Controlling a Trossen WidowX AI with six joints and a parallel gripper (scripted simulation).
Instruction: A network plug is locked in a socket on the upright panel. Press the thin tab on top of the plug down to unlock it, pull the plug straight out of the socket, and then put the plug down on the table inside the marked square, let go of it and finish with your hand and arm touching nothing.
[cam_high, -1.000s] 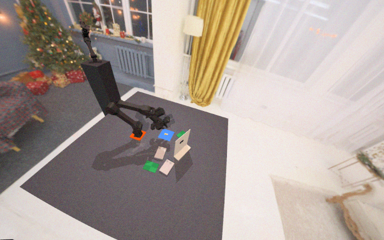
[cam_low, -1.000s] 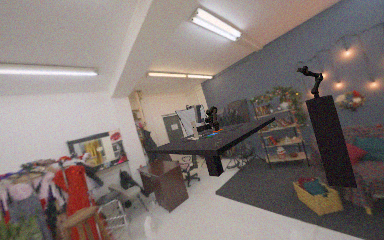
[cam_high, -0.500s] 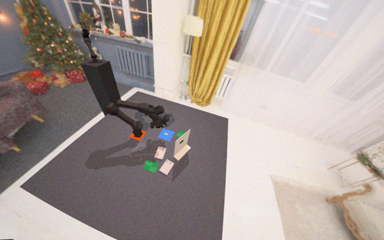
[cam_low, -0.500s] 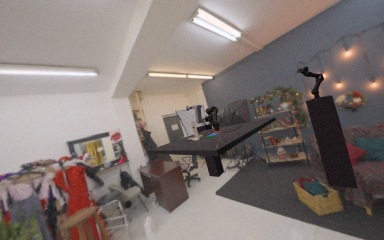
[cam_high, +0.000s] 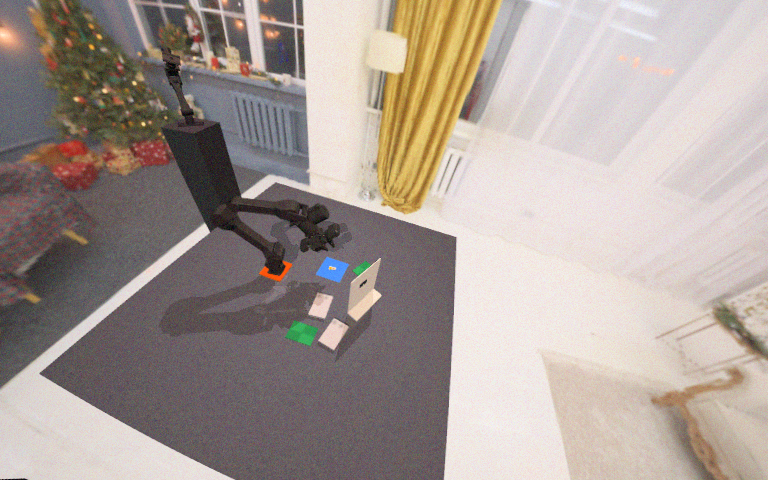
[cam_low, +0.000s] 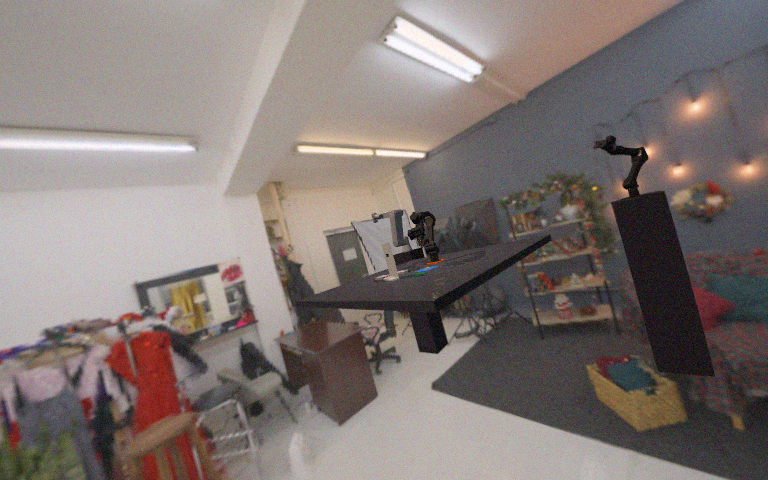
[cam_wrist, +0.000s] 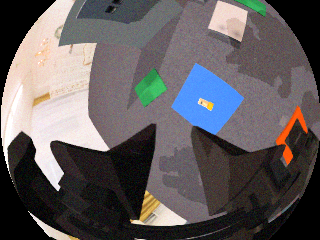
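Observation:
The small plug (cam_high: 332, 268) (cam_wrist: 205, 104), pale with a yellow end, lies on the blue marked square (cam_high: 323, 273) (cam_wrist: 195, 82), inside its edges. My gripper (cam_high: 318, 246) (cam_wrist: 174, 129) is partly open, with nothing between its dark fingers. It hangs above the table, clear of the plug, which shows beyond the fingertips in the wrist view. The upright panel (cam_high: 356, 294) (cam_low: 390, 263) stands beyond the square, cream with dark socket openings (cam_high: 363, 282) (cam_wrist: 112, 6) and no plug visible in them. The tab cannot be made out.
Green patches (cam_high: 301, 332) (cam_wrist: 150, 87) and two pale flat plates (cam_high: 321, 305) (cam_high: 334, 333) lie near the panel. An orange square (cam_high: 267, 272) (cam_wrist: 287, 135) marks my arm's base. Another arm (cam_high: 180, 93) (cam_low: 637, 164) stands on a black pedestal (cam_high: 201, 158) (cam_low: 659, 283).

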